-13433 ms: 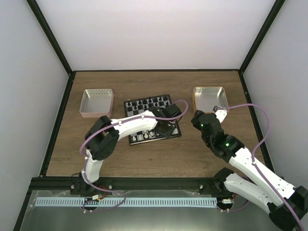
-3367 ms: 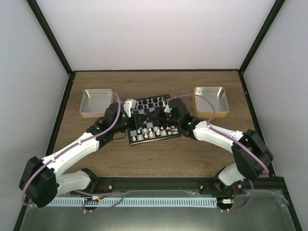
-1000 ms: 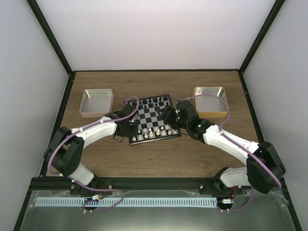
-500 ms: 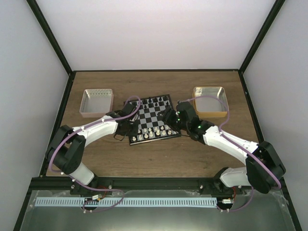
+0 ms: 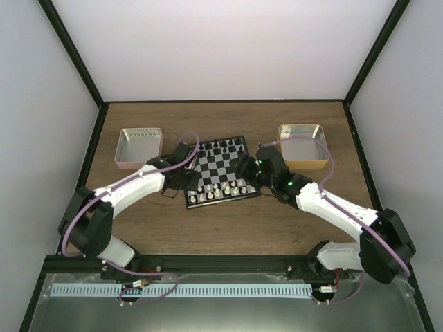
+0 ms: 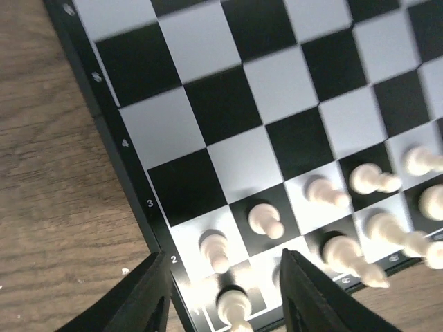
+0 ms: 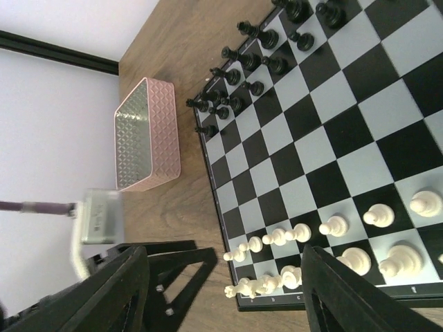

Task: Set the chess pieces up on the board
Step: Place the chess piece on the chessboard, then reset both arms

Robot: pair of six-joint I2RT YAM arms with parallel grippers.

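The board [image 5: 220, 160] lies mid-table, with black pieces [image 5: 218, 146] along its far rows and cream-white chess pieces [image 5: 218, 192] along its two near rows. My left gripper [image 5: 187, 181] hovers over the board's near left corner. In the left wrist view its jaws [image 6: 228, 304] stand open on either side of a cream piece [image 6: 234, 308] that stands free on the corner square, beside a pawn [image 6: 214, 249]. My right gripper [image 5: 249, 173] hangs open and empty at the board's right edge, and its fingers [image 7: 118, 290] frame the cream rows [image 7: 332, 225].
A pink tray [image 5: 140, 147] sits left of the board and a gold tray [image 5: 302, 145] sits to its right. The left arm's black fingers [image 7: 173, 263] show beside the board's corner in the right wrist view. Bare wood surrounds the board.
My left gripper's jaws now stand open around the cream piece on the corner square. The right gripper has drifted slightly right, still open.
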